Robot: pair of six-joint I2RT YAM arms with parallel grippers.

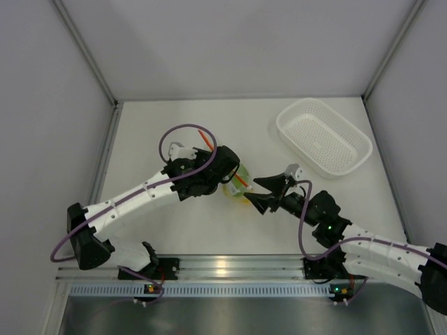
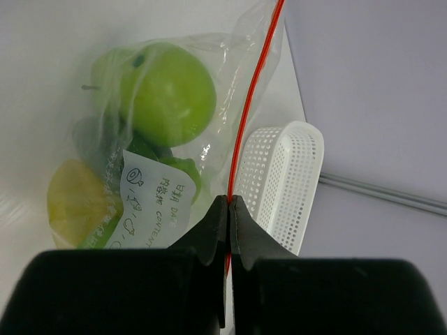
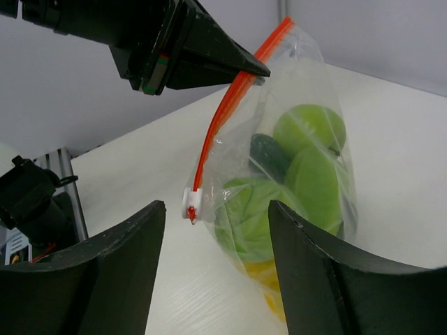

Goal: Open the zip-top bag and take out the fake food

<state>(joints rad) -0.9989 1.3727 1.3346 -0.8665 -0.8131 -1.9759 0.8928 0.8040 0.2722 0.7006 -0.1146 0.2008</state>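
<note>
The zip-top bag (image 2: 234,84) carries one white label (image 2: 150,202), stuck on its clear wall just below the round green fruit (image 2: 171,94); the print runs sideways in the left wrist view; two lines can be read: "日期 DATE" and "内容物 CONTENT"; small line drawings beside these words are too small to identify.

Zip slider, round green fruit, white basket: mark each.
Zip slider (image 3: 191,202): right wrist view, white body.
Round green fruit (image 2: 171,94): left wrist view, its middle.
White basket (image 1: 323,137): top view, bare perforated floor.

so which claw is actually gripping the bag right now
the left claw: shut on the orange-red strip of the zip-top bag; the right claw stands open
</note>
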